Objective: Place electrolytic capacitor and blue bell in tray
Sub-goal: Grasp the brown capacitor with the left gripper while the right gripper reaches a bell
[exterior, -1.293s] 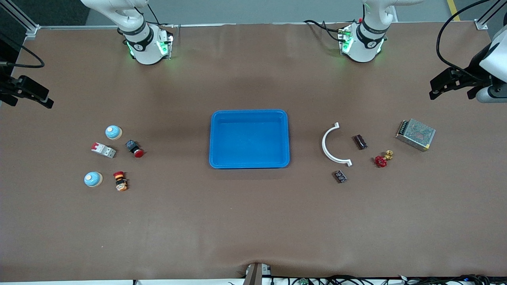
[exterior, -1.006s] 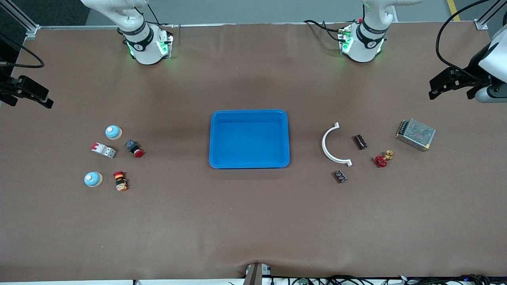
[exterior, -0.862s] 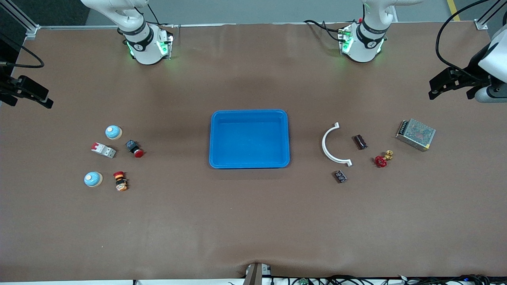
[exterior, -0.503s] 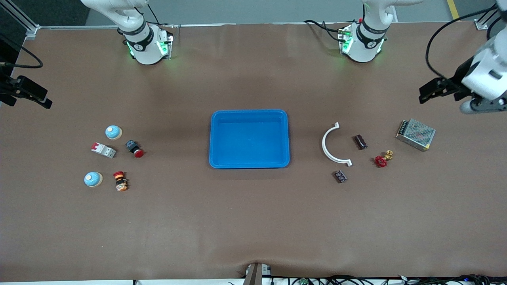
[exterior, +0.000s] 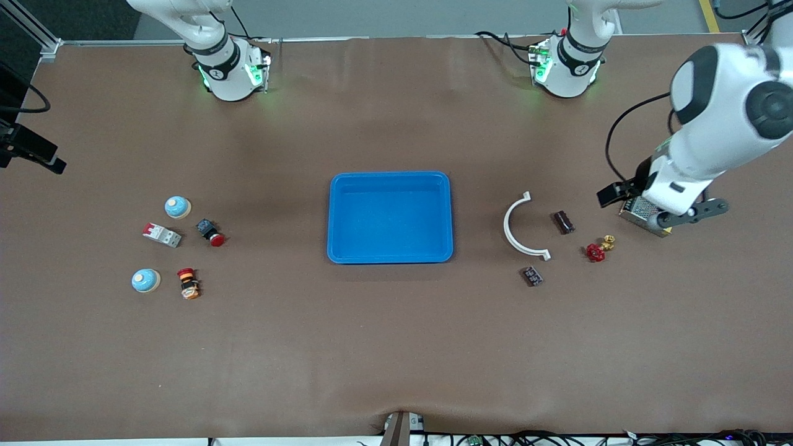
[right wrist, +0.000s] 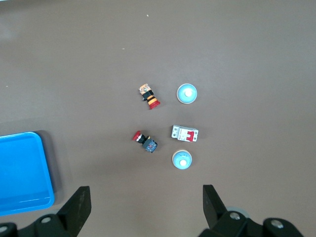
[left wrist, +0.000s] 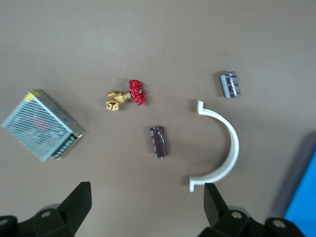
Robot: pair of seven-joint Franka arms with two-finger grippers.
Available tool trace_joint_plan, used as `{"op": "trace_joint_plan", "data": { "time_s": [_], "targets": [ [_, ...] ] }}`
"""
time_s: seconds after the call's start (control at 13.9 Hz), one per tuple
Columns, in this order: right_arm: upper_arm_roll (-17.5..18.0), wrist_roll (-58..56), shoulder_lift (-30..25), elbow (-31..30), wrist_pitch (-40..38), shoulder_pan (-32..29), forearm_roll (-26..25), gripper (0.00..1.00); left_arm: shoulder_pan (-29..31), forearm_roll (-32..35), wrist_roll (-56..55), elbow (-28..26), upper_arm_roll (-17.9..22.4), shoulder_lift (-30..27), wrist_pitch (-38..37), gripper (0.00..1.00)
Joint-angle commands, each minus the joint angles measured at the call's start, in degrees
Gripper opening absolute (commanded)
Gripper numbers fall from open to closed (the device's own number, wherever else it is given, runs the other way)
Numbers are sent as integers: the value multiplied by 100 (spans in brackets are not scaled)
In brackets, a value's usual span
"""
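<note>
The bright-blue tray (exterior: pixel 339 217) lies at the middle of the table, with nothing in it. The electrolytic capacitor (exterior: pixel 563 222) (left wrist: pixel 159 141), a dark cylinder, lies on its side toward the left arm's end, beside a white curved bracket (exterior: pixel 519 230). Two blue bells stand toward the right arm's end, one (exterior: pixel 177 207) (right wrist: pixel 181 160) farther from the front camera than the other (exterior: pixel 145 280) (right wrist: pixel 186 94). My left gripper (exterior: pixel 632 197) (left wrist: pixel 147 207) hangs open and empty high over the table by the capacitor. My right gripper (exterior: pixel 31 152) (right wrist: pixel 145 207) waits open and empty at the table's edge.
A metal mesh power supply (exterior: pixel 647 218), a red-handled brass valve (exterior: pixel 596 251) and a small dark component (exterior: pixel 532 276) lie round the capacitor. A red-and-white breaker (exterior: pixel 162 235) lies between the bells, and two push buttons (exterior: pixel 210 233) (exterior: pixel 188 283) lie beside them, on the tray side.
The left arm has swung in from the table's end, bringing its gripper over the power supply and capacitor area. The right gripper has drifted slightly outward. Nothing on the table has moved.
</note>
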Motion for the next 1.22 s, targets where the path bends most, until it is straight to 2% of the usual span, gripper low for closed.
{"op": "trace_joint_plan", "data": {
  "time_s": [0.0, 0.07, 0.29, 0.57, 0.86, 1.01, 1.08, 1.15],
  "targets": [
    [38, -50, 185, -189, 215, -208, -58, 100, 7, -105, -426, -920, -6, 39, 1072, 89],
    [38, -120, 169, -495, 477, -261, -76, 100, 7, -105, -506, -1036, -6, 179, 1310, 81],
    [38, -664, 124, -1410, 1304, -401, -295, 100, 33, -105, -656, -1098, -6, 785, 1777, 76],
    [38, -674, 72, -2402, 1989, -674, -296, 100, 50, -105, -753, -1168, -6, 1392, 2409, 77],
    [38, -674, -384, -3764, 2999, -718, -287, 100, 42, -105, -972, -1230, -6, 1762, 2842, 75],
    [38, -665, -429, -4188, 3378, -727, -287, 100, 24, -105, -1034, -1230, -15, 1911, 2868, 62],
    [38, -657, -421, -4311, 3467, -719, -287, 100, 15, -105, -1034, -1230, -15, 1964, 2860, 50],
    [38, -648, -412, -4452, 3598, -718, -287, 100, 15, -105, -1034, -1230, -15, 1991, 2860, 29]
  ]
}}
